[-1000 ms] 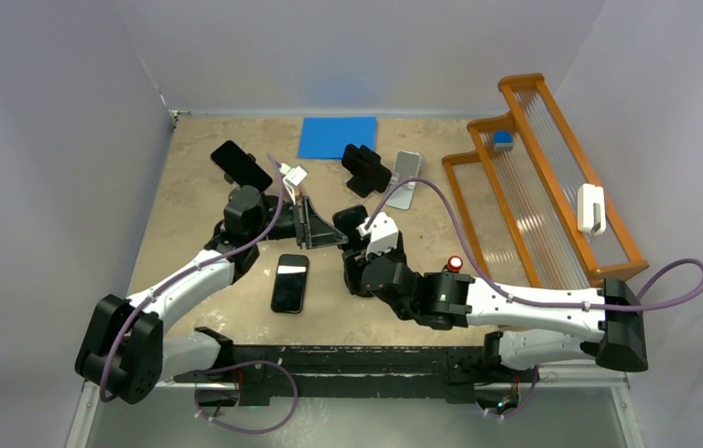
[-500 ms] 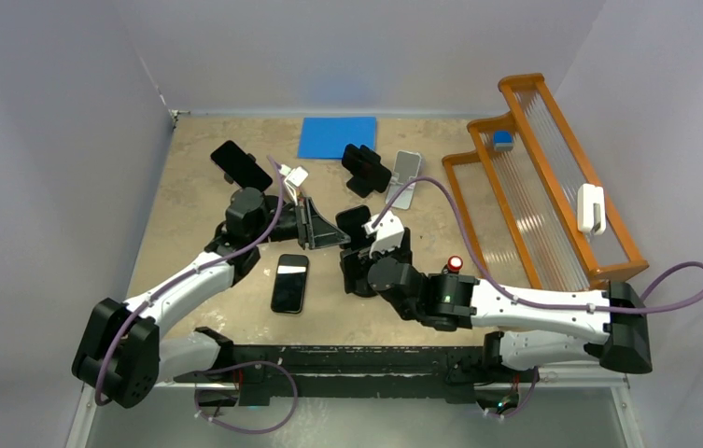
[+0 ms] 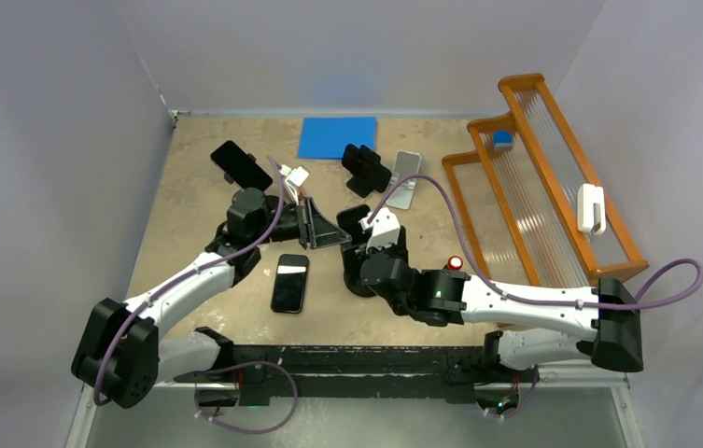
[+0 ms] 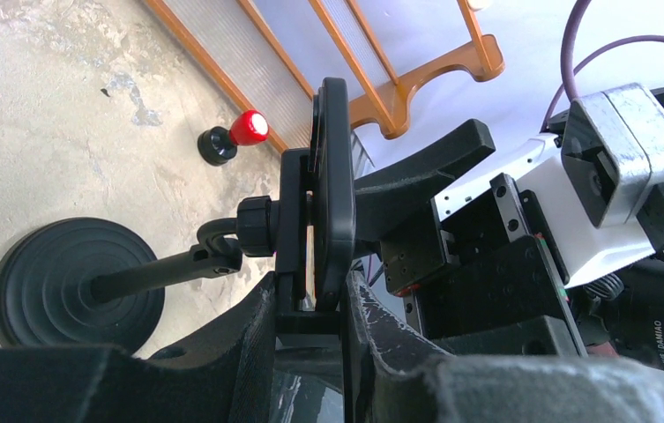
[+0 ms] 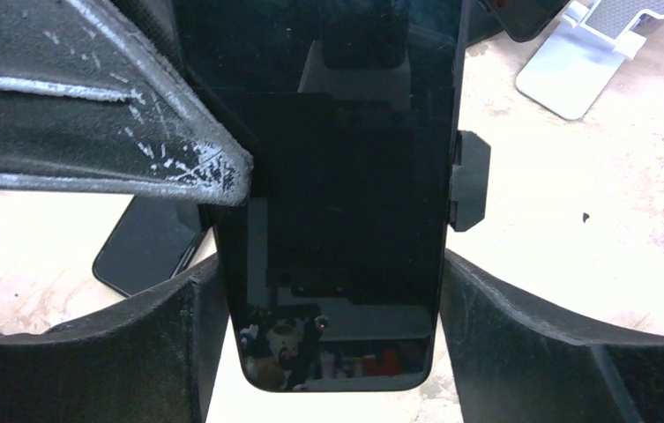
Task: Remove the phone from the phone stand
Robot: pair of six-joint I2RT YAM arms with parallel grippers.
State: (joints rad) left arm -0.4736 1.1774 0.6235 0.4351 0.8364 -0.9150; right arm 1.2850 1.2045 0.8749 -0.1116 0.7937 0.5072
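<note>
The right gripper [image 5: 328,286] straddles the phone [image 5: 337,159], a finger along each long edge; whether it pinches, I cannot tell. Facing it, the left gripper [image 4: 308,300] is clamped on the phone stand [image 4: 291,220]. The phone sits in the cradle, so lifting it out remains. Farther right, the orange rack [image 3: 620,268] holds a blue piece [image 3: 502,140] and a white piece [image 3: 591,207].

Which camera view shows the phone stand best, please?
The left wrist view: the phone stand shows side-on from round base to cradle. The right wrist view shows only a cradle tab beside the phone; overhead it is mostly hidden.
</note>
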